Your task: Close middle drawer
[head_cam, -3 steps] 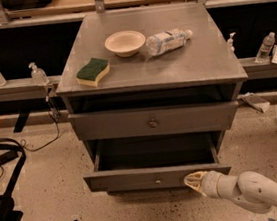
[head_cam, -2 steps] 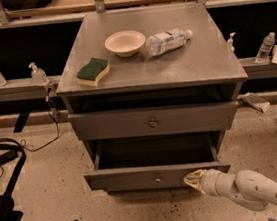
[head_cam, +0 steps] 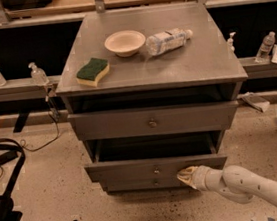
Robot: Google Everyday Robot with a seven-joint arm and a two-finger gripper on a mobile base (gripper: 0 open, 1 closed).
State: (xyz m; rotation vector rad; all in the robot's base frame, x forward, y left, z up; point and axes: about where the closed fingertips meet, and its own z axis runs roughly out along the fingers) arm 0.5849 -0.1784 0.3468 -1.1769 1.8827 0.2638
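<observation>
Down low on the square grey metal cabinet point(head_cam: 201, 64), eyes on the middle drawer point(head_cam: 125, 170), a wide shallow grey metal box with a flat medium-height front and one small round knob at its centre: pulled out toward the camera, dark interior showing behind the front panel, sitting under a taller grey drawer front point(head_cam: 105, 126) with a bigger dark knob and above a slimmer grey front point(head_cam: 132, 185) tucked further back. Reaching in from the lower right corner on a white, rounded arm point(head_cam: 259, 188): the cream-tipped gripper point(head_cam: 187, 176), right up against the lower right part of the middle drawer's front panel, to the right of the knob, apparently touching it. Cannot tell how far open; nothing seen in its hold. Up on the cabinet's flat top: a round cream bowl point(head_cam: 125, 42) toward the back, just beside it on the right a clear plastic water bottle point(head_cam: 168, 41) lying on its side, and nearer the front left edge a green sponge point(head_cam: 93, 71) with a yellow underside, apart from the bowl. Off to the left, along a grey ledge point(head_cam: 15, 88), two small clear bottles point(head_cam: 37, 73) standing upright; over at the right, another clear bottle point(head_cam: 265, 46), also upright. Underneath it all, pale speckled floor point(head_cam: 54, 203), with a thin black cable point(head_cam: 37, 145) trailing across it at the left.
</observation>
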